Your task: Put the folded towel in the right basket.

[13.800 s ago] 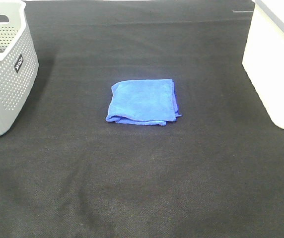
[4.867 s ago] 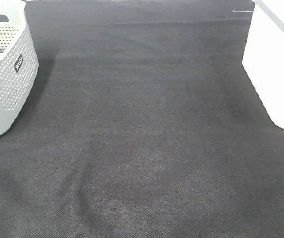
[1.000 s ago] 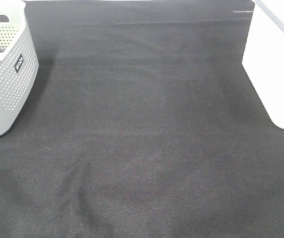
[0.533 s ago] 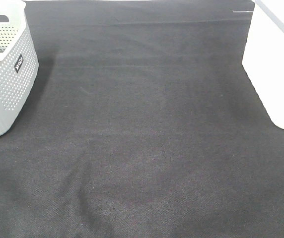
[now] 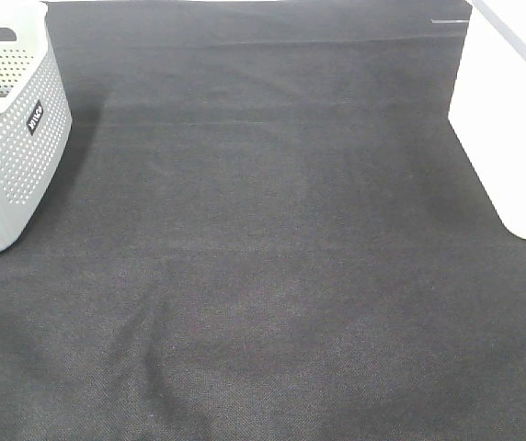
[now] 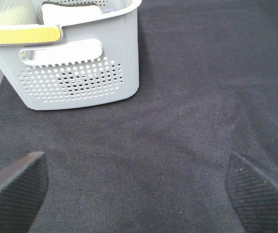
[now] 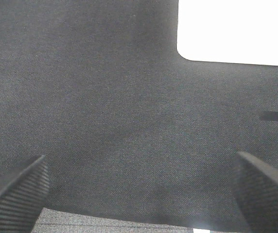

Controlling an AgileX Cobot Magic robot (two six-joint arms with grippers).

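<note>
The folded towel is out of view in every frame. The right basket [image 5: 511, 129] is a plain white bin at the right edge of the black cloth; it also shows in the right wrist view [image 7: 235, 31]. Its inside is hidden. My left gripper [image 6: 139, 189] is open and empty, its two black fingertips [image 6: 12, 182] spread wide over bare cloth. My right gripper [image 7: 139, 189] is open and empty too, with its fingertips [image 7: 15, 191] wide apart above the cloth. Neither gripper shows in the exterior high view.
A grey perforated basket [image 5: 15, 138] stands at the far left; the left wrist view shows it [image 6: 76, 73] with white and yellow items inside. A black cloth [image 5: 272, 257] covers the table.
The blue folded towel lay in the middle of the cloth 13.8 s ago and was gone by 4.9 s ago. Nothing has visibly changed over the last second.
</note>
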